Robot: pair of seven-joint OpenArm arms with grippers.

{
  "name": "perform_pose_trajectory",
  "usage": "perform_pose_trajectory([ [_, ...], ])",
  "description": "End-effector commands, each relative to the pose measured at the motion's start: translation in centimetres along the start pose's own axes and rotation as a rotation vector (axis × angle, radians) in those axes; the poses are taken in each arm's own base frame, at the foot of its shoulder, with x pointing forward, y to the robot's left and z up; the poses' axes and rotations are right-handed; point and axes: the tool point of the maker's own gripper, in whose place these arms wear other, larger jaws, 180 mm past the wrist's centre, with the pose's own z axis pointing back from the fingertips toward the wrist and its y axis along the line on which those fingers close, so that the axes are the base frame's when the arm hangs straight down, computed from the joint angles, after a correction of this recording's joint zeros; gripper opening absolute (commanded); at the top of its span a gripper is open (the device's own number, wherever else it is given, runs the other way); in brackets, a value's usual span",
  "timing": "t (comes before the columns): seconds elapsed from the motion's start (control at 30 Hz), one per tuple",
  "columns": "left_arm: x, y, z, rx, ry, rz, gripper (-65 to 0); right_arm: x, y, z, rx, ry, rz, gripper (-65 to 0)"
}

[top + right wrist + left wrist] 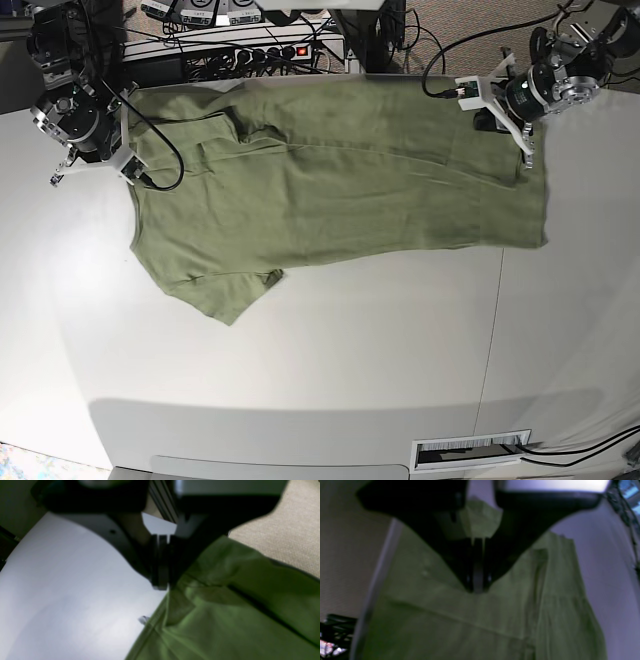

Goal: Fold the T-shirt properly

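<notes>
T-shirt (340,180) lies spread along the table's (330,360) far edge. I see my left gripper (477,587) clamped on its hem corner and my right gripper (161,586) pinching the shoulder edge (one sleeve sticks out nearside). Bare tabletop fills the near half.

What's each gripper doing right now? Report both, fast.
Left gripper: closed, fingers pinching the T-shirt.
Right gripper: closed, at the T-shirt's edge; a pinch on the fabric looks likely.
</notes>
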Motion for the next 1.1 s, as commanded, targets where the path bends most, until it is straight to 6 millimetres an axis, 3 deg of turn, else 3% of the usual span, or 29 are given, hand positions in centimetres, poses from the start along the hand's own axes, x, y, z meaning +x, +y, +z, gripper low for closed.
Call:
perform_pose_trajectory([
  [0.0,-0.6,-0.7,0.4,-0.039,0.03,-0.009,-64.7,0.4,-1.3,0.5,-0.036,-0.015,0.005,-65.0],
  [0.37,2.8,0.5,1.5,-0.004,-0.052,-0.016,-64.7,0.4,-1.2,0.5,-0.035,-0.016,0.003,-65.0],
  [0.57,2.6,1.8,1.8,0.036,-0.044,-0.016,-64.7,0.5,-1.1,0.5,-0.034,-0.02,0.001,-65.0],
  [0.73,0.8,5.9,3.1,0.148,-0.01,0.014,-64.7,0.7,-1.1,0.5,-0.034,-0.03,0.001,-65.0],
  [0.9,0.0,10.7,4.7,0.242,-0.123,0.211,-64.7,1.5,-1.7,0.6,-0.048,-0.063,-0.004,-65.0],
  [1.07,-3.5,15.4,4.4,0.308,-0.179,0.413,-61.4,2.4,-2.9,0.8,-0.078,-0.085,-0.018,-65.0],
])
